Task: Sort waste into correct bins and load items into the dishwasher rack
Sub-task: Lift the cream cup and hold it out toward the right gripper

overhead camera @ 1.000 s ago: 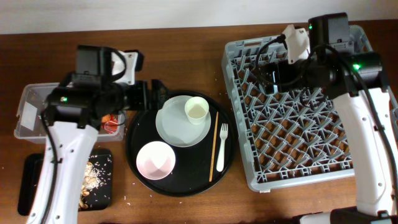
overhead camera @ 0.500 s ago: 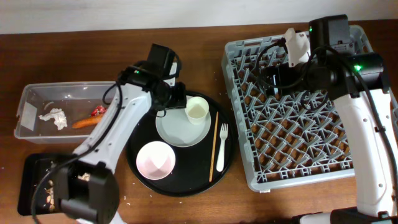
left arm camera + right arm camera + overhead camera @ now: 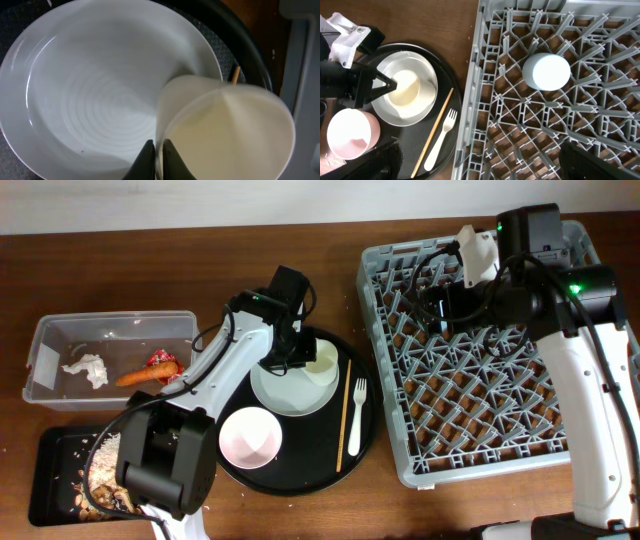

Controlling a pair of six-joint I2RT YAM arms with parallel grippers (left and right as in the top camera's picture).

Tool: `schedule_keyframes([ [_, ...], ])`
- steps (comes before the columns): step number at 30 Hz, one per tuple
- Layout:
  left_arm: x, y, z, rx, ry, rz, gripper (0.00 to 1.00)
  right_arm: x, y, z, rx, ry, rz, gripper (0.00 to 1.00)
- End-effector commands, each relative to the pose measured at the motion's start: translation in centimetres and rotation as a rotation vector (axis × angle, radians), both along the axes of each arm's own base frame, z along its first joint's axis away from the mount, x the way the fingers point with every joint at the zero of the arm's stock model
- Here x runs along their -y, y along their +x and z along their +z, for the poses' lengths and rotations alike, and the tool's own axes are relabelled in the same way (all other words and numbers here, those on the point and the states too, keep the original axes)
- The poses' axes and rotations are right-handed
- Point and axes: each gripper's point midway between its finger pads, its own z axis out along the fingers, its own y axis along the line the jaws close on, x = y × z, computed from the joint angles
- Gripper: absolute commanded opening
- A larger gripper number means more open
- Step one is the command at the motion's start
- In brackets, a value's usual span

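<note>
Reaches with the left arm [image 3: 225,375] from the near-left corner toward mid-bench, wrist tipped down. Pinches the wall of a cream cup [image 3: 225,135] with the left gripper [image 3: 157,157], one finger inside, one outside. Rises with the right arm [image 3: 587,390] along the right edge, bends left near the far-right corner, and hangs the right gripper [image 3: 437,305] with fingers spread wide.
</note>
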Motion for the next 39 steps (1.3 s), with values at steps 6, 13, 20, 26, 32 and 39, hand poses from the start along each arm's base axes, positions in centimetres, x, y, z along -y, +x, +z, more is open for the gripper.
schedule_keyframes([
  [6,-2.0,1.7,3.4,0.046,0.004,0.054,0.00,-0.1,-0.1,0.8,0.021,0.007,0.006,0.99],
  [13,-2.1,0.5,17.6,0.234,-0.508,-0.219,0.00,-0.1,-0.1,0.8,0.021,0.007,0.006,0.99],
  [20,-1.5,-2.0,25.6,0.417,-1.026,-0.509,0.00,-3.3,-1.8,1.3,-0.044,0.189,0.091,0.99],
  [26,-1.1,-3.6,29.2,0.508,-1.231,-0.624,0.00,-11.7,-8.3,9.8,0.144,0.757,0.758,1.00],
  [32,0.1,-4.3,29.2,0.508,-1.240,-0.670,0.00,-13.5,-9.9,10.6,0.173,0.798,0.870,0.96],
  [39,0.9,-4.9,29.4,0.489,-1.259,-0.689,0.00,-15.2,-10.2,10.8,0.228,0.768,0.953,0.96],
])
